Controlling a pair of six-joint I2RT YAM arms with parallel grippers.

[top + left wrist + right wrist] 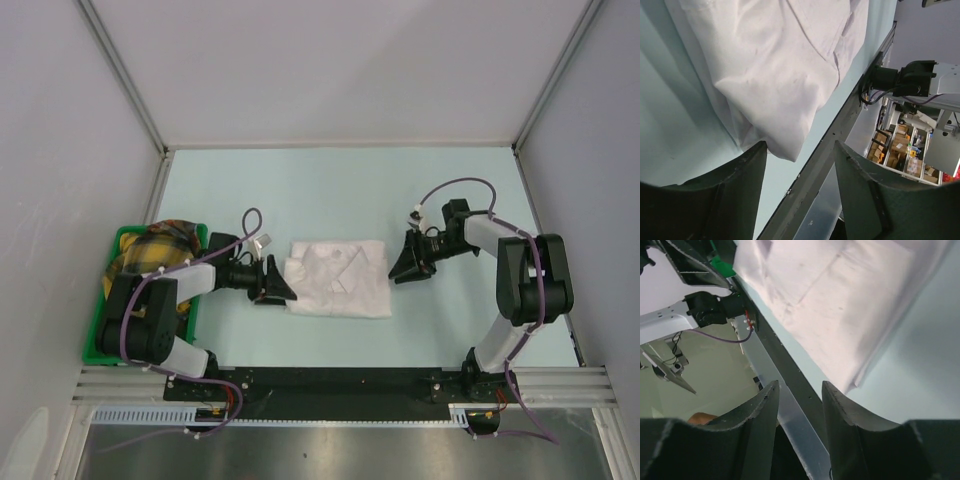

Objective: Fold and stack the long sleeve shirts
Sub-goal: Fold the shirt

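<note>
One folded long sleeve shirt [338, 277] lies as a white wrinkled rectangle in the middle of the pale table. My left gripper [281, 282] hovers just off its left edge, jaws open and empty; in the left wrist view the shirt [775, 65] fills the top and its near corner hangs just past the left finger [747, 195]. My right gripper [405, 262] stands just off the shirt's right edge, also open and empty. In the right wrist view the shirt [850, 305] lies ahead of the fingertips [837, 415], apart from them.
A green bin [108, 312] holding yellowish patterned cloth [160, 243] sits at the left edge, beside the left arm. The black base rail [330, 380] runs along the near edge. Grey walls enclose the table on three sides.
</note>
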